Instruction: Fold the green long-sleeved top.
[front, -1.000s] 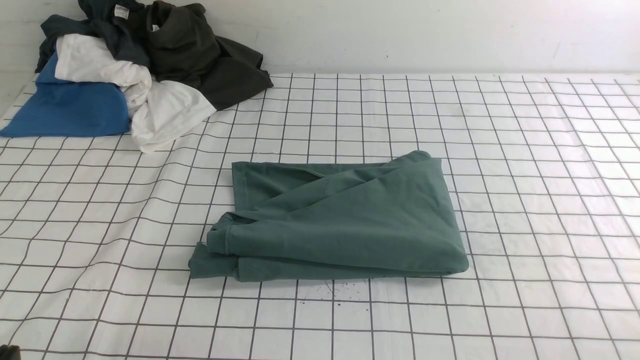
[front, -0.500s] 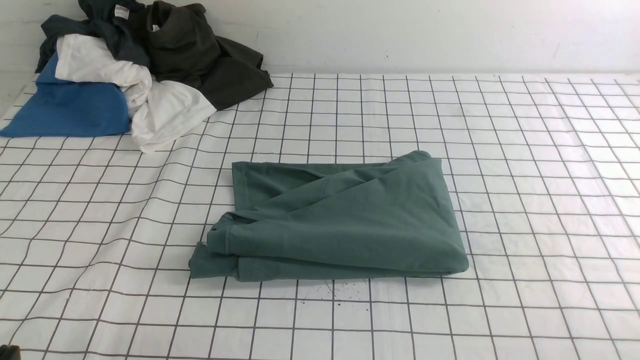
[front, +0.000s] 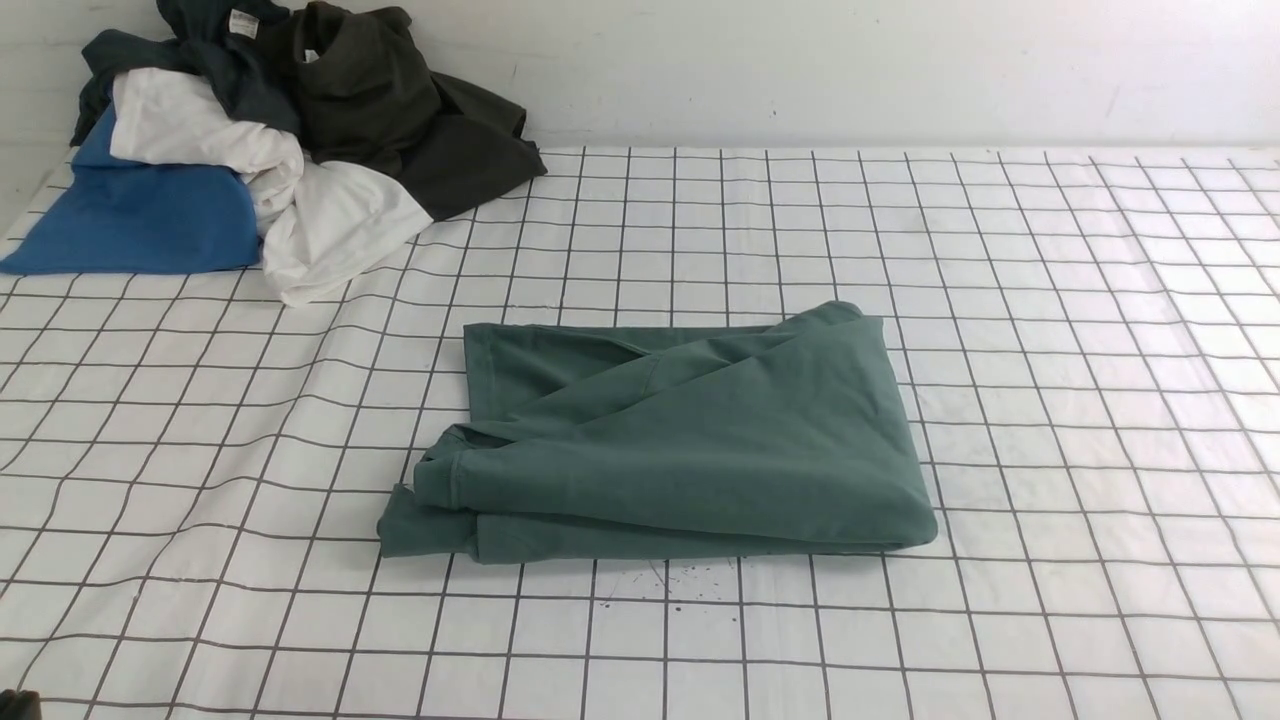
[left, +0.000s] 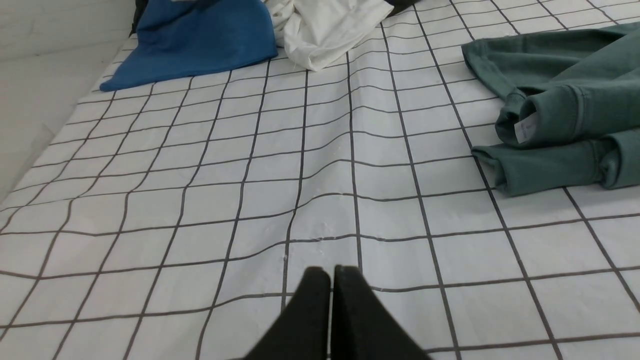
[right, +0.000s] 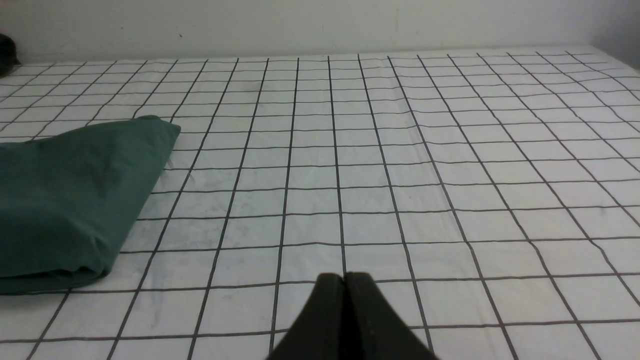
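We see the folded green long-sleeved top (front: 680, 450) lying low in the middle of the gridded counter (front: 1080, 330), with bare cloth open to its right, in front of it and to its left for a claw to pass. The only bulk is the heap of clothes (front: 270, 150) at the far left corner against the wall, well apart from the top.

green long-sleeved top (front: 690, 440): muted sea-green, plain
care tag (left: 526, 128): white
tabletop (front: 1050, 300) cover: white, dark grey grid lines
blue garment (front: 140, 220): bright blue
white garment (front: 320, 220): plain white
dark garment (front: 400, 110): olive-black
left tool (left: 331, 272): black
right tool (right: 345, 279): black
wall (front: 850, 60): off-white
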